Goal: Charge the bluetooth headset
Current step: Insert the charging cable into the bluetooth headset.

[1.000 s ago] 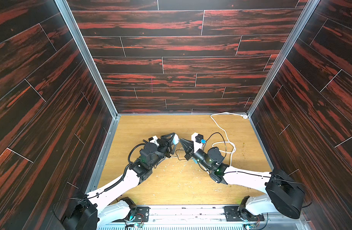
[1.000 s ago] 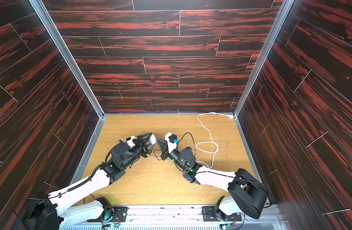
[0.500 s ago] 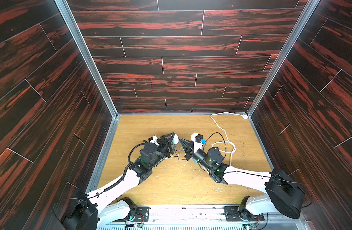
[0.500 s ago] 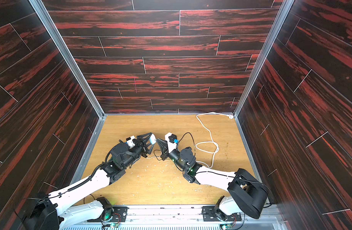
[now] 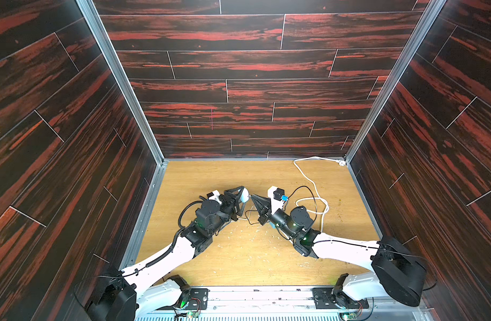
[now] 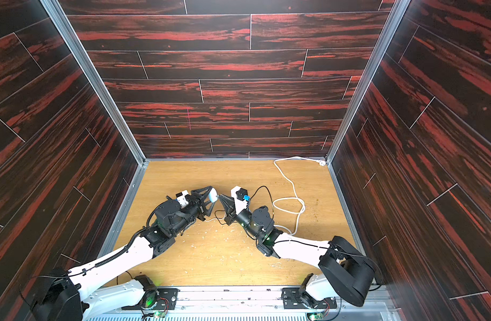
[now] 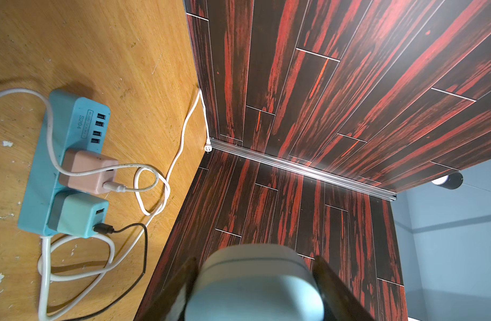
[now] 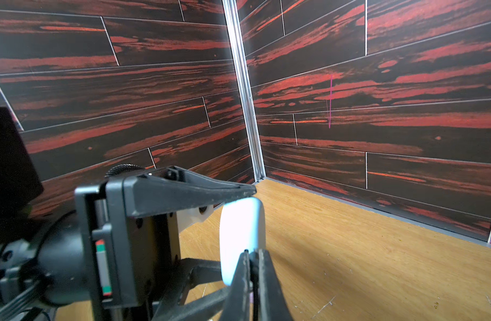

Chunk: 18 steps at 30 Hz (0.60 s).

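Nothing moved: left gripper (image 7: 256,280) pinches blurred headset case (image 7: 255,294), right gripper (image 8: 252,254) squeezes black cable (image 8: 254,291); only left wrist view shows power strip (image 7: 41,166), at left.

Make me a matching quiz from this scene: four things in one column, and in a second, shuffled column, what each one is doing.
Things:
1. headset case
2. pink charger
3. teal charger
4. right hand

States:
A. shut on the thin black cable
B. has a white cable plugged in
C. held between the fingers of the left hand
D. has a black cable plugged in

Pairs: 1-C, 2-B, 3-D, 4-A
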Each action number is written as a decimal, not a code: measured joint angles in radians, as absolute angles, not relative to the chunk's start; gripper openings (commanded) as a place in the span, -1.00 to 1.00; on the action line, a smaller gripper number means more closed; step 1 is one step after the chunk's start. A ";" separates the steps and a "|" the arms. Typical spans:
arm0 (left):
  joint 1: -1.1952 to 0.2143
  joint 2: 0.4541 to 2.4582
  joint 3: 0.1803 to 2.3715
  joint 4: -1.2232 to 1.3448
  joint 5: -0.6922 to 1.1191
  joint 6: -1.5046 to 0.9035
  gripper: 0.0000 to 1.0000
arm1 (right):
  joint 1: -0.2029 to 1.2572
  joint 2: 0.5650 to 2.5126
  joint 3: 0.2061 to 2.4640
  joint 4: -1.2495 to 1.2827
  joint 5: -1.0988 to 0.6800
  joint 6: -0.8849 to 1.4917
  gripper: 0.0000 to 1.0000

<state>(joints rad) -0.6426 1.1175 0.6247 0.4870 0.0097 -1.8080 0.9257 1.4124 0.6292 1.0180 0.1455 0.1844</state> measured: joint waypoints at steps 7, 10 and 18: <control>-0.643 1.118 0.625 0.486 0.010 -1.806 -0.78 | 0.928 1.413 0.629 1.018 0.134 0.190 -0.98; -0.643 1.118 0.625 0.487 0.010 -1.806 -0.78 | 0.928 1.417 0.629 1.018 0.131 0.194 -0.98; -0.640 1.129 0.625 0.498 0.011 -1.807 -0.79 | 0.928 1.446 0.643 1.022 0.135 0.199 -0.98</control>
